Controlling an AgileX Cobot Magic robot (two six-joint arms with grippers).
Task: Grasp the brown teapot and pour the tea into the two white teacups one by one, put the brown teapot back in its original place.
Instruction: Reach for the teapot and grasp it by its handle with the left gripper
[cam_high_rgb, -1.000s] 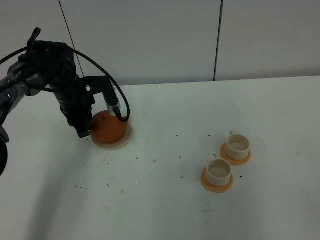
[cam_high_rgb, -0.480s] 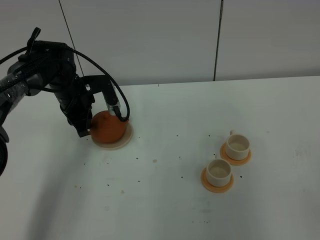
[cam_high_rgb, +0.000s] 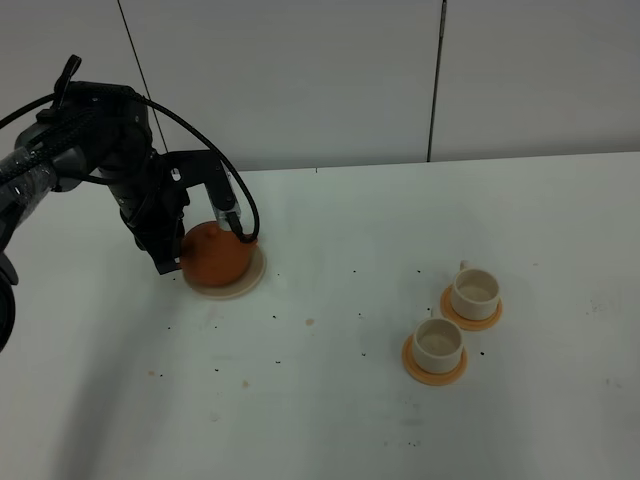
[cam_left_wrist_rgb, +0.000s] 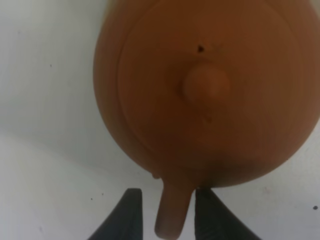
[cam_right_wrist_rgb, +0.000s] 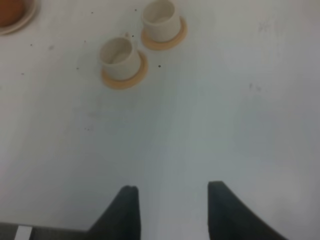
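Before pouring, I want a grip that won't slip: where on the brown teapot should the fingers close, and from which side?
On the handle, approached from the side away from the two white teacups. The brown teapot is round and wide, while the handle juts out thin, sitting between the open fingers of the left gripper.

White table (cam_high_rgb: 330, 420), cream saucer (cam_high_rgb: 225, 292) at left, two orange coasters (cam_high_rgb: 434, 379) at right, dark specks (cam_high_rgb: 354, 271) scattered
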